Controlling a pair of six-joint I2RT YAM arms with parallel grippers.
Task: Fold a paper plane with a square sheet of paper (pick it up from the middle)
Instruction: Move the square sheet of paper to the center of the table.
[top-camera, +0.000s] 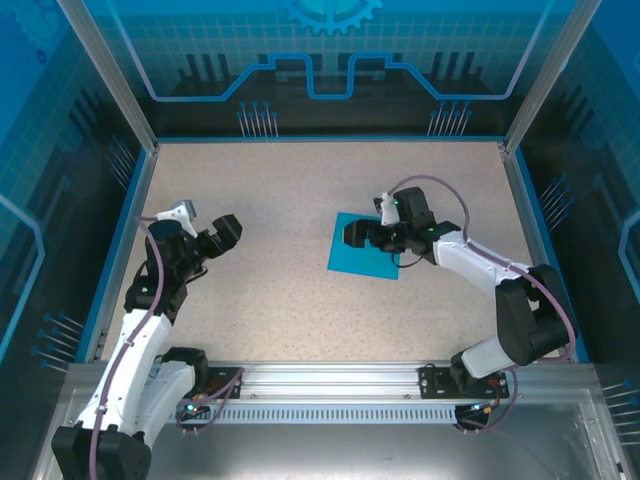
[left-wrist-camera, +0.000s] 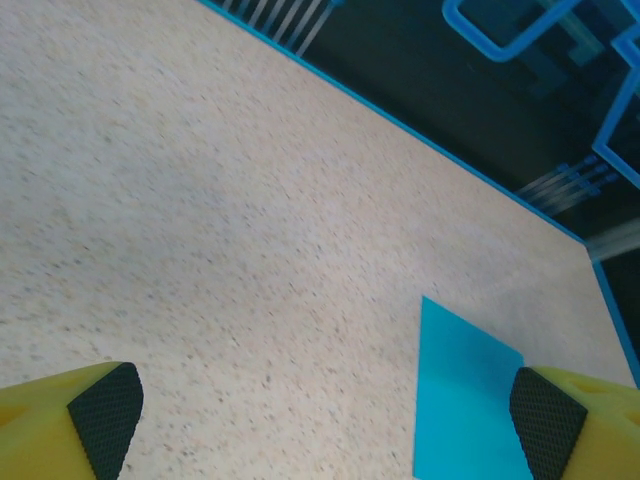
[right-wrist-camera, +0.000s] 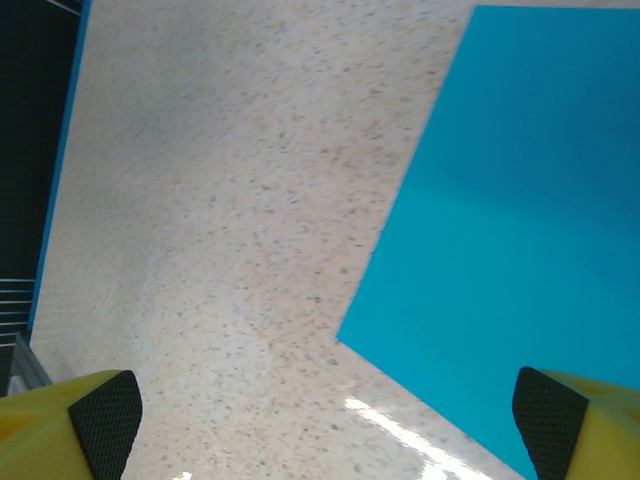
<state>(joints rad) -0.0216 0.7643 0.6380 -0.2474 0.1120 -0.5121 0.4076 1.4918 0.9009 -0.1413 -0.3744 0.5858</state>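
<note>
No words, numbers or brand marks are legible anywhere. The far wall panel (top-camera: 420, 60) carries a gear emblem (top-camera: 331, 12).

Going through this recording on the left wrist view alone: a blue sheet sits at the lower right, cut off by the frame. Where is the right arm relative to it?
Observer: In the top view the right gripper hovers over the square sheet of paper, jaws open.
Operator: Any fold in it yet?
Observer: None. The right wrist view shows it flat and uncreased on the table.
Operator: And the left gripper?
Observer: From above, the left gripper hangs open well left of the sheet, nothing held.
</note>
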